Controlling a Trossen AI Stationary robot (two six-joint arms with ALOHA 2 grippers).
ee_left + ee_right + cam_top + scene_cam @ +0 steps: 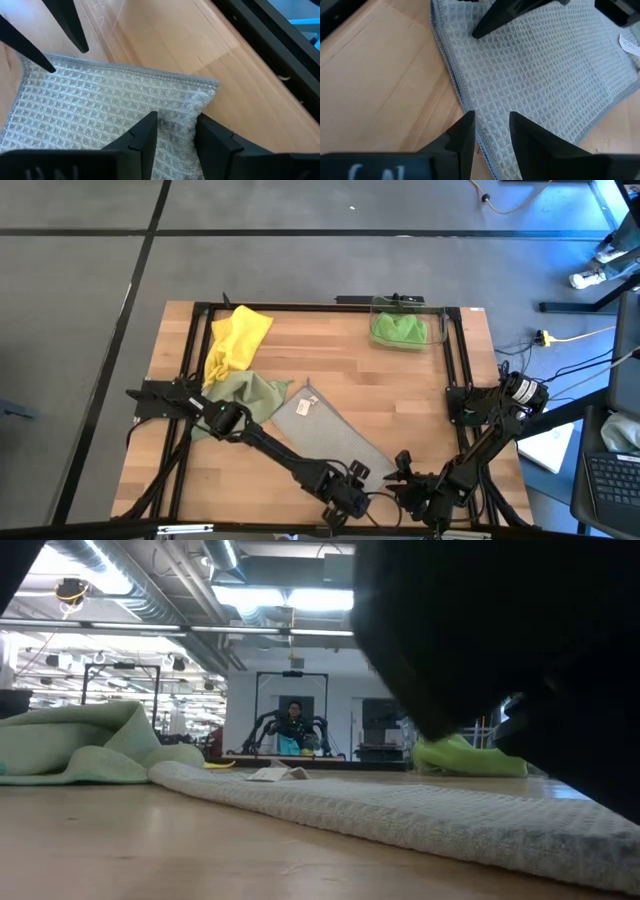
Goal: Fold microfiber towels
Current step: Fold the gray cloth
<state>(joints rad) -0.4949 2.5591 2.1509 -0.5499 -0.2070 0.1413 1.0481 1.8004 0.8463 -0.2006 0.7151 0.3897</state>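
Observation:
A grey waffle-weave towel (335,430) lies flat on the wooden table, slanting from the middle toward the near edge. My left gripper (176,120) stands open over one corner of its near end (356,477). My right gripper (490,117) stands open over the other corner of that end (400,465). A pale olive towel (245,395) lies crumpled left of the grey one, and a yellow towel (235,340) lies behind it. A bright green towel (400,330) sits in the clear bin. In the low view a dark gripper (520,640) hides the upper right. My left gripper has its fingertips (147,125) astride the grey towel's edge, near its corner (210,86). They come slanting down from the table's left. The cloth humps a little between them (176,107) and stays on the table. My right gripper straddles the towel's hem (470,107) from above. I cannot tell whether it touches.
The clear bin (440,320) stands at the far right of the table. A black frame rail (330,308) runs round the tabletop. Bare wood (420,400) lies to the right of the grey towel and along the near edge.

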